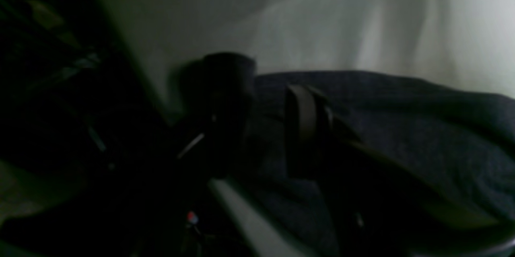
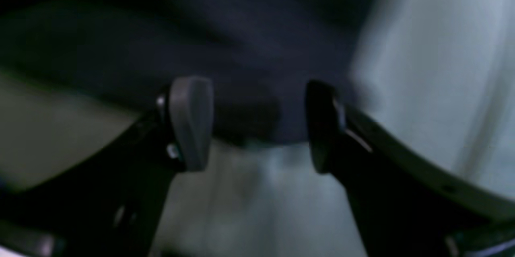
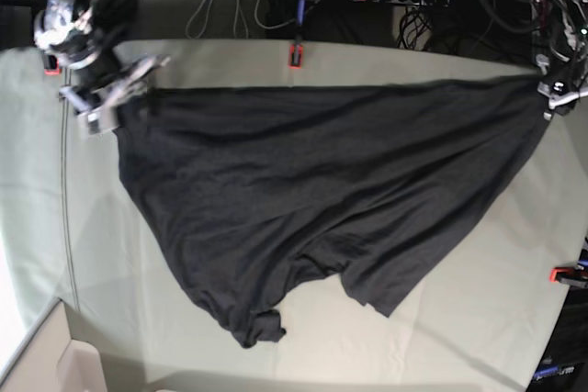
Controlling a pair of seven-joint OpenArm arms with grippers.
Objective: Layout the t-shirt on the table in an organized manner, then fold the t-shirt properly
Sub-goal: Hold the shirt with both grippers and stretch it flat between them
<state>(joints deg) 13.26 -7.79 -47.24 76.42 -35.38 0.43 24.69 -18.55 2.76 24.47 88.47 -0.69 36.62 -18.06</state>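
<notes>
The t-shirt (image 3: 322,190) lay stretched across the table (image 3: 37,208), its lower part bunched toward the frame's bottom. My right gripper (image 2: 257,124) stood wide at one corner; my left gripper (image 1: 265,120) stood part open at the other. Laying-out was unfinished, no fold made

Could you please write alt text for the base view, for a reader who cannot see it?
A large dark charcoal-grey fabric t-shirt lies stretched across a broad table covered in pale grey-green cloth, its far edge running between two robot arms. The right gripper and the left gripper sit at its far corners; the near edge lies bunched and uneven.
</notes>
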